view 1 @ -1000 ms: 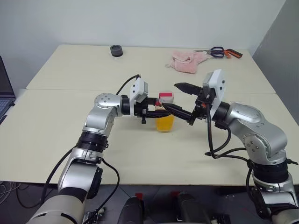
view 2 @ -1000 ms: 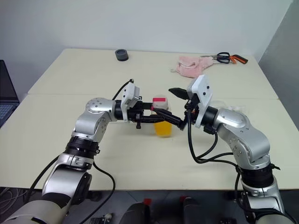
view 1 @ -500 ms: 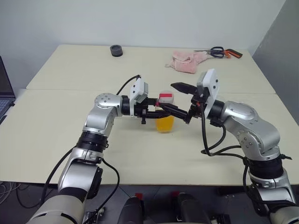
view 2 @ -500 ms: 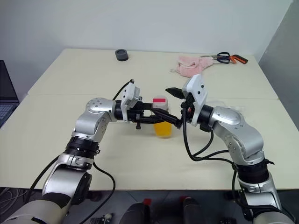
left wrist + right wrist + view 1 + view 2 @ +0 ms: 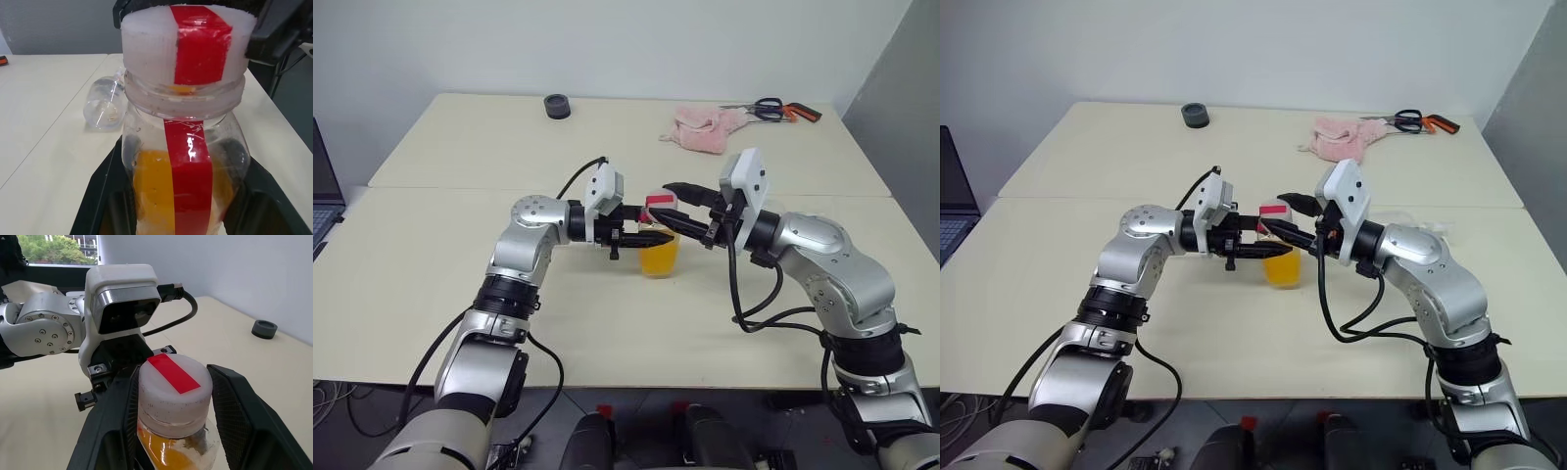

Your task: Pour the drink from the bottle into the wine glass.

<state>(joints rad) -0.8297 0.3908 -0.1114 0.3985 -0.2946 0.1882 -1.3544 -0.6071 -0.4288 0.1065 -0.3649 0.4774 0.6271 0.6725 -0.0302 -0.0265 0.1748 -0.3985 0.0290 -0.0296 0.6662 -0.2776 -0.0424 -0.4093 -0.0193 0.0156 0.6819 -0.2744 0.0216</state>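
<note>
1. Risk, cap slip: the right gripper (image 5: 171, 406) is bracketing the red-and-white cap (image 5: 174, 387) with a finger on each side. If the pads seat off-centre, the twist is likely to skid on the ribbed cap instead of turning it.
2. Risk, bottle rotation: the bottle (image 5: 183, 176) is sitting in the left gripper (image 5: 651, 235) by its body. A stiff cap could spin the whole bottle in that hold, or tip it and slosh the drink (image 5: 659, 258).
3. Risk, glass: a clear glass item, probably the wine glass (image 5: 103, 101), is lying on its side on the table (image 5: 460, 274) just beyond the bottle. Pouring cannot work until it is upright, and a swinging arm could send it rolling.
4. Left jaws: clenching the bottle's body high up, one finger pressing each side, holding it upright at the table's middle.
5. Right jaws: standing partly open around the cap, close on both sides. Whether the pads are already touching it, I cannot tell.
</note>
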